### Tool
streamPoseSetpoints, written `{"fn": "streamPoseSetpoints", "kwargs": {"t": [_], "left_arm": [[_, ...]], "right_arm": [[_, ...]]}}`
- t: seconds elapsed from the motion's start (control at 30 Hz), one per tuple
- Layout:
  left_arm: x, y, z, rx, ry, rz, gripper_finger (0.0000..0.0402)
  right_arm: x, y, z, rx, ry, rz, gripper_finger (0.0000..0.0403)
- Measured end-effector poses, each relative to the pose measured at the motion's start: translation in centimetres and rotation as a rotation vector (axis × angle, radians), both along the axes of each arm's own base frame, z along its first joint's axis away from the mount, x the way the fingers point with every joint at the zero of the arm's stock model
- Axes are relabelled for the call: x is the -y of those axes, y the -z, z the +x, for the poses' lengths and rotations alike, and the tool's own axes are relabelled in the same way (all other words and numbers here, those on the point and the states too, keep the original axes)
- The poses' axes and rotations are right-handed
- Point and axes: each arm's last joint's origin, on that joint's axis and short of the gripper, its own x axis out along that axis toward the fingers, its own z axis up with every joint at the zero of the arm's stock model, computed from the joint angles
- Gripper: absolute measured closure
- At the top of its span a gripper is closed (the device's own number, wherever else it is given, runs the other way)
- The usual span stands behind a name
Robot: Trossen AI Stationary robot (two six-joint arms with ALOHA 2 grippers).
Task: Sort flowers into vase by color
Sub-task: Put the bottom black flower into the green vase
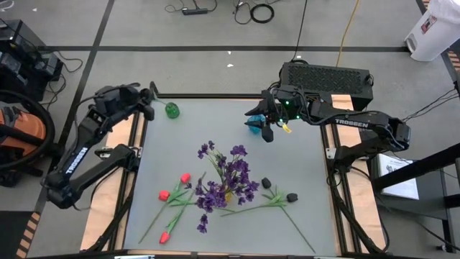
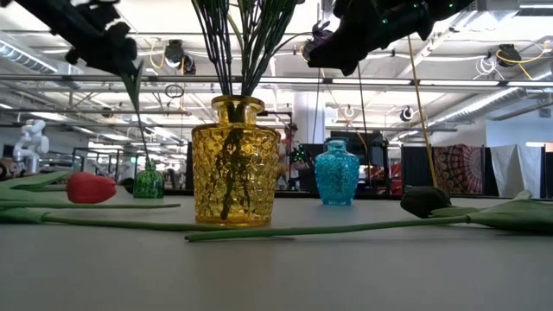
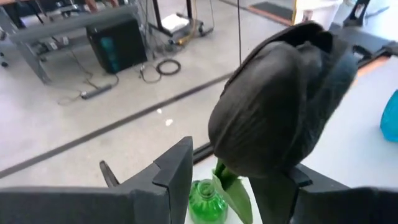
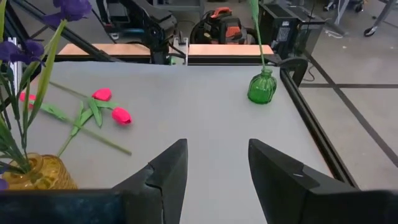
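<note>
- Two grippers are in play: the left gripper (image 3: 239, 180) stands part open around the stem of a black-headed flower (image 3: 280, 109) just under the bloom, above the far left corner of the table (image 1: 302, 216); the right gripper (image 4: 214, 165) hangs empty, fingers spread, over the far right part near the blue vase (image 2: 336, 174).
- Directly below the left gripper stands the small green vase (image 3: 207, 202); the stem runs roughly upright, its lower end at or inside the vase's neck, as the right wrist view suggests. Whether it has fully seated cannot be told.
- Judged from this, the coming move turns on a straight vertical line: stem axis upright, vase mouth right underneath, so drawing the gripper away should do.
- Farther out, the yellow vase (image 2: 236, 161) in the table's middle holds the purple sprays (image 1: 226, 176).
- Three red tulips (image 1: 172, 196) lie flat towards the near left, stems slanting; the left arm is nearer them.
- Two more black blooms (image 1: 279, 191) lie near right, closer to the right arm.
</note>
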Motion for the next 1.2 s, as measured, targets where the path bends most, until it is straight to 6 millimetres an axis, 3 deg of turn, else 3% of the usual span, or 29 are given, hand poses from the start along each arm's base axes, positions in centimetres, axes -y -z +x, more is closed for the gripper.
{"fn": "streamPoseSetpoints", "kwargs": {"t": [0.43, 0.7, 1.2], "left_arm": [[-3.2, 2.3, 1.8, -0.109, 0.007, -0.176, 0.0251], [-2.8, 3.4, 1.6, -0.191, 0.019, -0.291, 0.0251], [-2.6, 2.9, 1.5, -0.188, 0.020, -0.281, 0.0251]], "right_arm": [[0.0, 0.2, -0.1, -0.019, -0.008, -0.013, 0.0241], [0.0, 0.2, -0.1, -0.021, -0.009, -0.015, 0.0241], [0.0, 0.3, -0.1, -0.029, 0.000, 0.011, 0.0241]]}}
